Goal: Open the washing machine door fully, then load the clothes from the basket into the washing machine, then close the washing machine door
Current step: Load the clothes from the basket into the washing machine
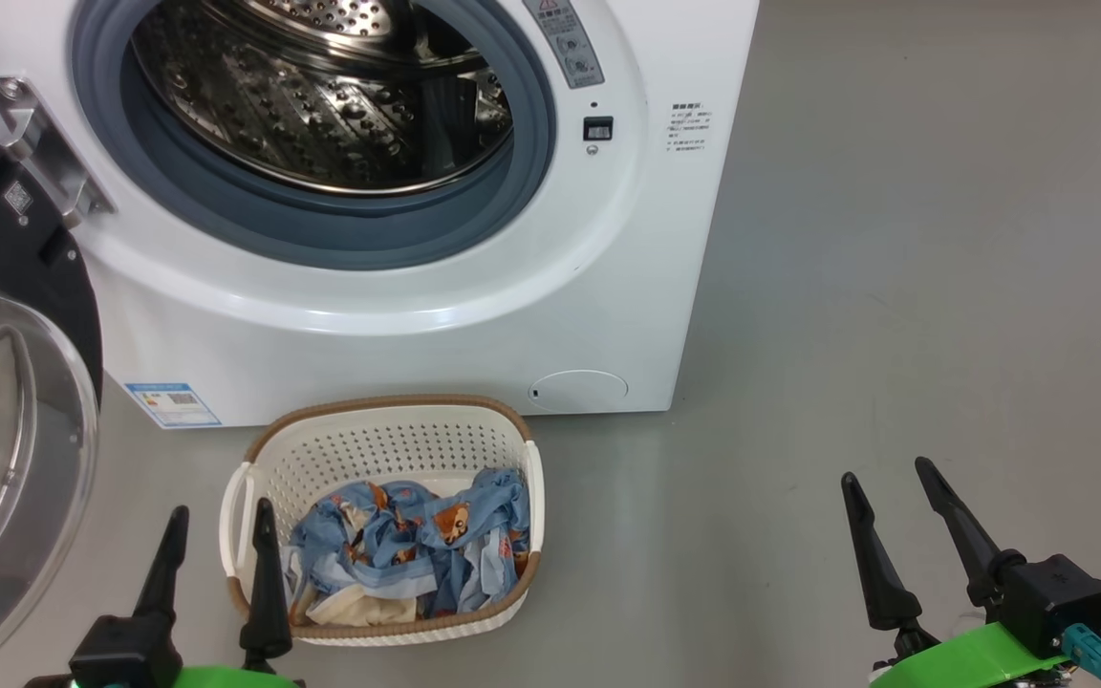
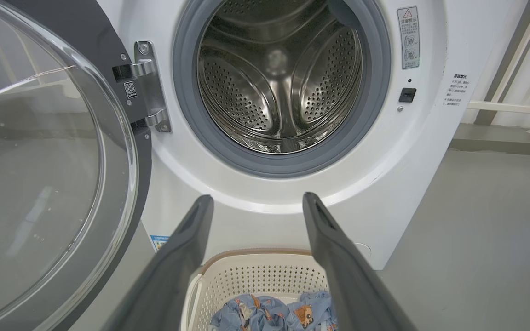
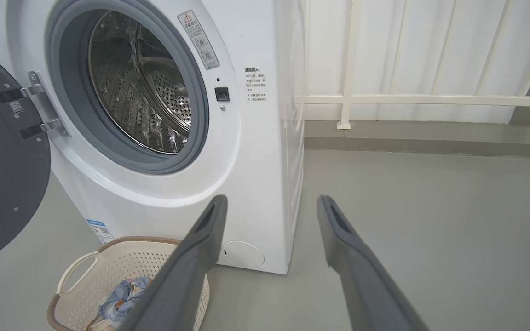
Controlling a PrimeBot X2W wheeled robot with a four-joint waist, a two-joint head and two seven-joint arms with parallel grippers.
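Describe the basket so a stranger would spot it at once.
Find the big white washing machine with its door swung open. On the grey floor right in front of it sits the basket. It is small, cream-white and perforated, with a brown woven-look rim, and holds light blue printed clothes.

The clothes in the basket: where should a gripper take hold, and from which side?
Likely the clothes at their bunched blue ridge mid-heap, from straight above: the walls of the basket close off every side, and the loose raised folds suit a pinch. The left gripper, open, is nearest.
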